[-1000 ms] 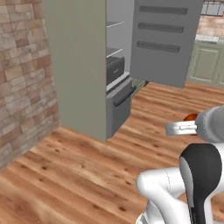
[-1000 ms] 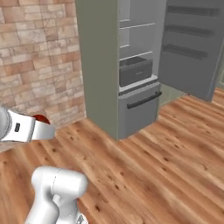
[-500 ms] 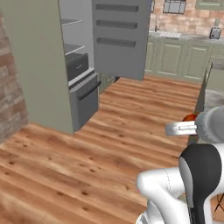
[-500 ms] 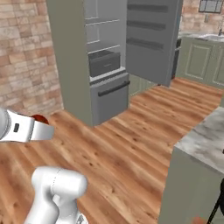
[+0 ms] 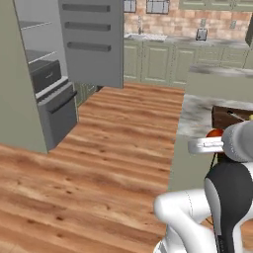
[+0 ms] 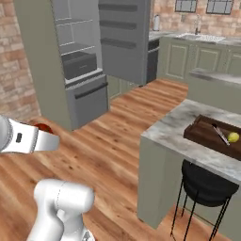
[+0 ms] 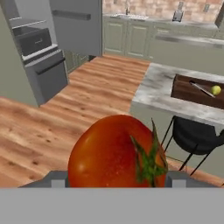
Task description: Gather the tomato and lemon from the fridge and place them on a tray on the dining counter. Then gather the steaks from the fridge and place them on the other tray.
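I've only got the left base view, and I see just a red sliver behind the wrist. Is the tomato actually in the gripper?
Observer: Yes. In the hand view the tomato sits between the fingertips of the gripper, green stem facing the camera.
Operator: Is the lemon on a tray already?
Observer: In the right base view the lemon lies in the dark tray on the dining counter, beside a thin grey utensil.
Operator: Anything under that counter edge?
Observer: A black stool stands below the tray.
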